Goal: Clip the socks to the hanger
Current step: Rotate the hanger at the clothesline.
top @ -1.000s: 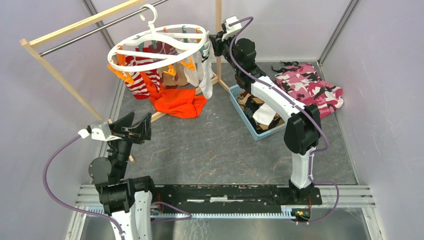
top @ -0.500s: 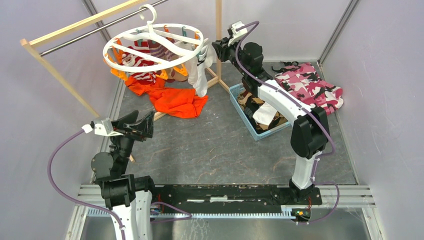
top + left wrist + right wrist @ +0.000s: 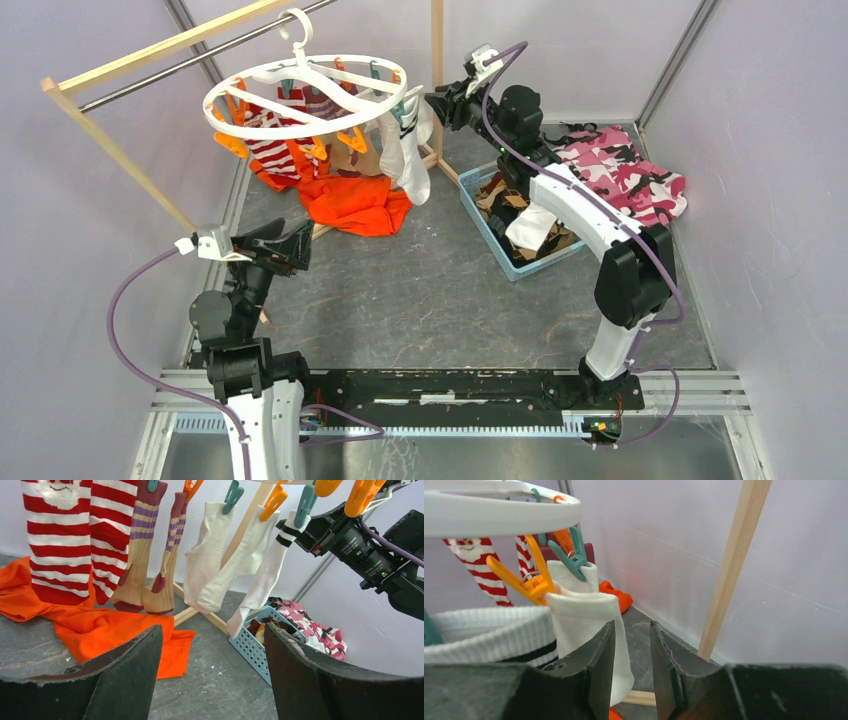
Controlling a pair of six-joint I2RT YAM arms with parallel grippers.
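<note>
The white ring hanger (image 3: pixel 302 70) hangs from the metal bar with several socks clipped under it. In the left wrist view I see red-and-white striped socks (image 3: pixel 60 540), brown striped socks (image 3: pixel 145 555), plain white socks (image 3: pixel 210 565) and a white sock with black stripes (image 3: pixel 265 575). My right gripper (image 3: pixel 437 100) sits just right of the ring, jaws parted with nothing between them (image 3: pixel 632 625). The black-striped cuff (image 3: pixel 484 630) lies at its left, beside a white sock (image 3: pixel 584 620) in an orange clip (image 3: pixel 531 585). My left gripper (image 3: pixel 290 245) hovers low on the left, wide open and empty (image 3: pixel 212 630).
A blue basket (image 3: pixel 490 235) with more socks stands under the right arm. A pink camouflage cloth (image 3: pixel 620 175) lies behind it. An orange garment (image 3: pixel 355 205) lies on the floor below the hanger. The wooden rack (image 3: pixel 120 150) and its upright post (image 3: pixel 734 565) stand close by.
My right gripper has opened and drawn back to the right, away from the hanger. The hanger has moved only slightly. The left arm has shifted slightly.
</note>
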